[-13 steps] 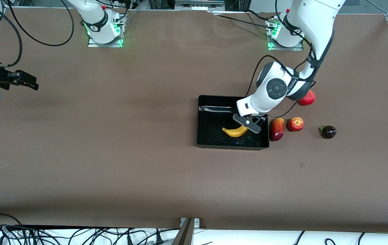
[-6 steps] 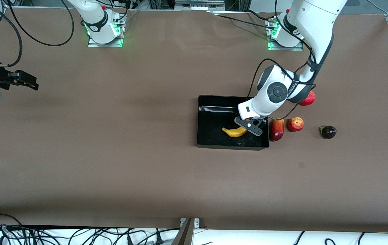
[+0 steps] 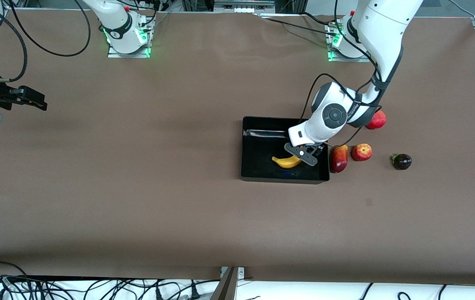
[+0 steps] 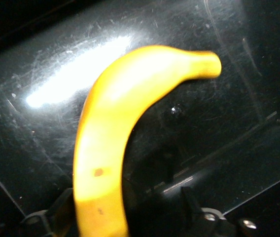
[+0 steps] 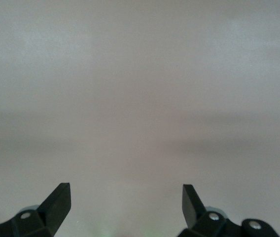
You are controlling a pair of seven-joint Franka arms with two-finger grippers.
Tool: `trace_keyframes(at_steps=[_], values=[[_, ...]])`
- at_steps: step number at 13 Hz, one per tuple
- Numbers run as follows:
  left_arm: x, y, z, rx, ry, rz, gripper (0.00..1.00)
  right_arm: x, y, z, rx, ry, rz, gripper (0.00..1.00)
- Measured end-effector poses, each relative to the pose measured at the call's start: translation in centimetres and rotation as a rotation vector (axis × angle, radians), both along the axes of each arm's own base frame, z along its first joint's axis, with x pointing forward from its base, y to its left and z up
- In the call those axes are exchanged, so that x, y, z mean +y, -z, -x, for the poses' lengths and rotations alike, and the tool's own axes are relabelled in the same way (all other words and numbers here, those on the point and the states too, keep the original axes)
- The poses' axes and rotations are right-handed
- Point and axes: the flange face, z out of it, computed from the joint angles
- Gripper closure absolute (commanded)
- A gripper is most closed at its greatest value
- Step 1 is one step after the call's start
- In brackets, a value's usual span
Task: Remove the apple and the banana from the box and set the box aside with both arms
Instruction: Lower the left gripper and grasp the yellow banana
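The left gripper (image 3: pixel 302 157) is lowered slightly over the box (image 3: pixel 258 168). The left arm's wrist and elbow are carried along with it. The banana (image 3: pixel 286 161) is still in the same spot inside the box.

high front camera facing the bases; left wrist camera close over the banana (image 4: pixel 110 143)
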Motion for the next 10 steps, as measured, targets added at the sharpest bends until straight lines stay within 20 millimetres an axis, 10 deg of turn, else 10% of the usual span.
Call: trace_keyframes(at_steps=[1, 10], values=[[0.0, 0.3, 0.0, 0.002, 0.000, 0.000, 1.00, 0.0, 0.0, 0.0, 0.000, 0.000, 0.000, 0.00], [-0.6, -0.7, -1.2, -0.021, -0.010, 0.010, 1.00, 0.1, 0.7, -0.1, 0.019, -0.002, -0.001, 0.00]])
